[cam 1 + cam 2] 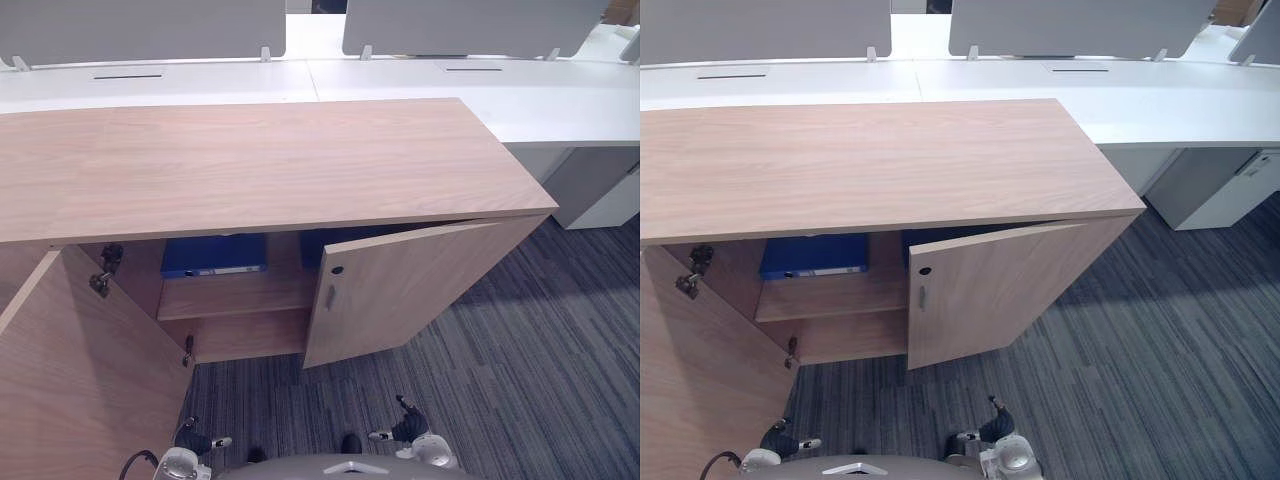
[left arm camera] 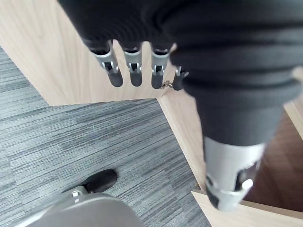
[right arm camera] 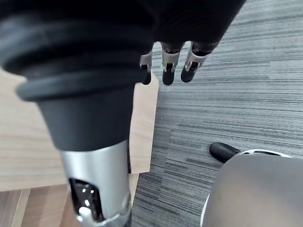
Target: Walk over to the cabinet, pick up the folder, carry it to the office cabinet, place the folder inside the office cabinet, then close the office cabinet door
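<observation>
- The head views show a flat blue folder (image 1: 213, 255) lying on the upper shelf (image 1: 235, 298) inside the light-brown wooden cabinet (image 1: 250, 160). It sits in the left half, under the top board.
- The cabinet's left door (image 1: 70, 380) is swung wide and its right door (image 1: 400, 290) stands half open. Something dark blue (image 1: 313, 246) shows behind the right door's top edge, and I cannot tell what it is.
- The folder's long axis runs side to side along the shelf. Its narrow edge, with a pale strip, faces out towards me.
- My wrist views give the fingers up close, over the grey striped carpet (image 2: 94, 137).
- My left hand (image 2: 136, 71) hangs low beside the left door with its fingers straight and slightly spread. It holds nothing and touches nothing.
- My right hand (image 3: 168, 61) hangs near the right door's lower corner. Its fingers are also straight and relaxed, and it is empty.
- Both hands are well apart from the folder.
</observation>
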{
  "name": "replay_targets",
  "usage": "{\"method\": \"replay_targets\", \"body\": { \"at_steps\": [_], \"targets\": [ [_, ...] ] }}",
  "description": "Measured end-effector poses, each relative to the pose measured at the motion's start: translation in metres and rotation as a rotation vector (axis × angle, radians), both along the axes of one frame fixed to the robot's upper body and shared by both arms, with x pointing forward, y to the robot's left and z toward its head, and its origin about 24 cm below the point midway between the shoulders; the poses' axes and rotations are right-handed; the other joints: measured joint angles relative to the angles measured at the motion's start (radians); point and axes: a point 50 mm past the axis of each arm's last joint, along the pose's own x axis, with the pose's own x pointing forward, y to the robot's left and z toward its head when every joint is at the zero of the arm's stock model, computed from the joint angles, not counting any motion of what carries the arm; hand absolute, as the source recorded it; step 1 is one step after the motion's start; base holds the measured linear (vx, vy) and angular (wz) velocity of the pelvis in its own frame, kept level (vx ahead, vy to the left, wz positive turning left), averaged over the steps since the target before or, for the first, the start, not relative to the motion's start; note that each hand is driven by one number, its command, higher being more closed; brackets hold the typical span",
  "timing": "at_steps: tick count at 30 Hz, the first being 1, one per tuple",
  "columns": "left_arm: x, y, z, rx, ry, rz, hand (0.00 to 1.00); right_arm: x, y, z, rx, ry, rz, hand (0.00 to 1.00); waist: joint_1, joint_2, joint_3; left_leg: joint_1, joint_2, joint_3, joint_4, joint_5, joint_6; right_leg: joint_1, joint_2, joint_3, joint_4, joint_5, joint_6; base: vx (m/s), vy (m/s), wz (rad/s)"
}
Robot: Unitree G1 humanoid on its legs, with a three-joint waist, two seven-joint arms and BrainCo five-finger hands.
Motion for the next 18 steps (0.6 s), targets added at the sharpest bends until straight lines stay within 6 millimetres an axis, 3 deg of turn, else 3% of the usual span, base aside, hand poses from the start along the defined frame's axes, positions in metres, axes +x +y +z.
{"method": "replay_targets", "body": {
  "at_steps": [5, 6, 10, 14, 18],
  "targets": [
    [0.003, 0.001, 0.001, -0.014, -0.014, 0.032, 0.00, 0.001, -0.006, -0.001, -0.005, 0.018, -0.042, 0.00, -0.007, 0.000, 0.025, -0.010, 0.000, 0.020, 0.012, -0.006, -0.005, -0.071, -0.008, 0.034, 0.118, -0.055, 0.002, -0.07, -0.007, -0.12],
    [0.008, 0.001, 0.002, -0.014, -0.027, 0.036, 0.00, 0.003, -0.008, -0.001, -0.004, 0.014, -0.063, 0.00, -0.010, -0.001, 0.031, -0.041, -0.003, 0.002, 0.033, -0.008, -0.001, -0.104, -0.015, 0.038, 0.171, -0.091, 0.007, -0.08, -0.032, 0.39],
    [0.011, 0.000, 0.003, -0.032, -0.046, 0.074, 0.00, -0.005, -0.013, -0.003, 0.005, 0.035, -0.123, 0.00, -0.016, 0.005, 0.041, -0.077, -0.008, -0.072, 0.054, -0.007, -0.009, -0.114, -0.014, 0.032, 0.218, -0.136, 0.014, -0.01, -0.042, 0.52],
    [0.011, -0.001, 0.003, -0.055, -0.063, 0.133, 0.00, -0.011, -0.016, -0.005, -0.011, 0.048, -0.153, 0.00, 0.001, 0.016, 0.041, -0.092, 0.001, -0.154, 0.034, 0.031, -0.013, -0.081, 0.008, 0.001, 0.182, -0.136, -0.008, 0.05, -0.048, 0.68],
    [0.016, 0.000, 0.006, -0.083, -0.122, 0.252, 0.00, -0.001, -0.014, -0.002, -0.008, 0.022, -0.169, 0.00, 0.018, 0.016, 0.072, -0.132, 0.002, -0.213, 0.035, 0.071, -0.045, -0.080, 0.011, -0.048, 0.209, -0.152, -0.031, 0.01, -0.021, 0.71]
  ]
}}
